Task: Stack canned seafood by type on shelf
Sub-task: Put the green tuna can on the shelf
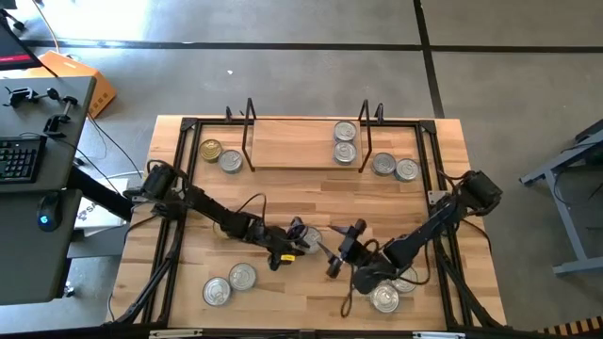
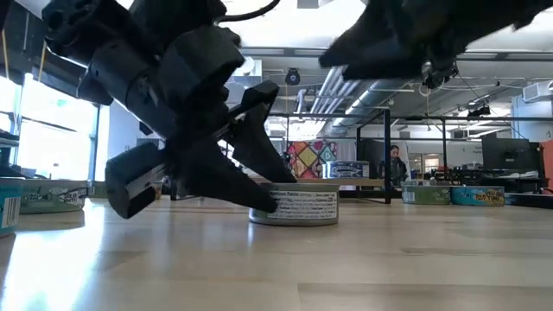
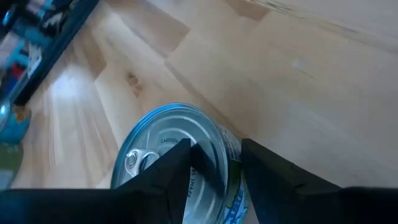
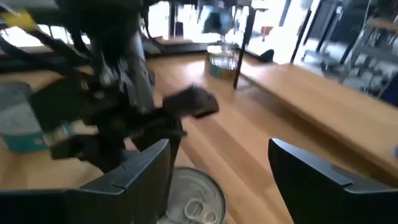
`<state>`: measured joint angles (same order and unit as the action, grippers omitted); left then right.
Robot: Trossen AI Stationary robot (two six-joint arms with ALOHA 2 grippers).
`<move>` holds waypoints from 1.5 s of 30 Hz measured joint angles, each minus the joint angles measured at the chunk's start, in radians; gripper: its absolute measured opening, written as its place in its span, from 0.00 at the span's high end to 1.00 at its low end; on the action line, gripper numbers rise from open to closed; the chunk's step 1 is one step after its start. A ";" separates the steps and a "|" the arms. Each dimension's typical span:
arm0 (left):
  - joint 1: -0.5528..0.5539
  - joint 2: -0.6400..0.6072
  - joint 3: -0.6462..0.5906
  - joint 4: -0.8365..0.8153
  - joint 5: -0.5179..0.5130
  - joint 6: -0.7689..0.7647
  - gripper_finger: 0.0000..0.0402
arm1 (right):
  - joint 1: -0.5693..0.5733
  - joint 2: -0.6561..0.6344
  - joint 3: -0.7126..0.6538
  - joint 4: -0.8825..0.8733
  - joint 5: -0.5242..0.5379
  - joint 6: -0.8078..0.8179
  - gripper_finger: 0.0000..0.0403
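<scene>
From above, the shelf stands at the far edge of the table, with two silver tins, one behind the other, near its right upright. Beside the shelf's left end sit a gold-lidded tin and a silver one; beside its right end, two more silver tins. A pair of tins lies at the near left. The left arm reaches in from the left, low over the table centre, and its left gripper sits at a silver-lidded tin. The right arm bends in from the right, and the right gripper faces the same tin from just beside it; more tins lie under its forearm.

At table height, the centre tin rests flat on the wood, with a dark finger slanting down against its left side.

The left wrist camera shows the fingers apart, straddling the tin's rim, one over the lid and one outside the wall; a firm clamp cannot be confirmed.

The right wrist camera shows its fingers spread wide and empty, the tin below and the left arm directly in front.
</scene>
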<state>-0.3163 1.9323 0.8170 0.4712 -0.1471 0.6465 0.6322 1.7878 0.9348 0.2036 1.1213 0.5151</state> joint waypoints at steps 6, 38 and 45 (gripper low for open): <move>0.009 -0.002 0.000 -0.009 0.007 -0.184 0.72 | -0.047 0.010 0.000 -0.090 -0.214 0.163 0.35; -0.017 -0.367 -0.007 -0.420 -0.412 -0.523 1.00 | -0.070 0.044 0.000 -0.106 -0.115 0.045 0.35; 0.054 -0.392 -0.004 -0.418 -0.603 -0.540 1.00 | -0.072 0.044 0.000 -0.113 -0.115 0.044 0.35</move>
<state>-0.2620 1.5402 0.8132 0.0537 -0.7497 0.1067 0.5598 1.8320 0.9344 0.0902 1.0065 0.5594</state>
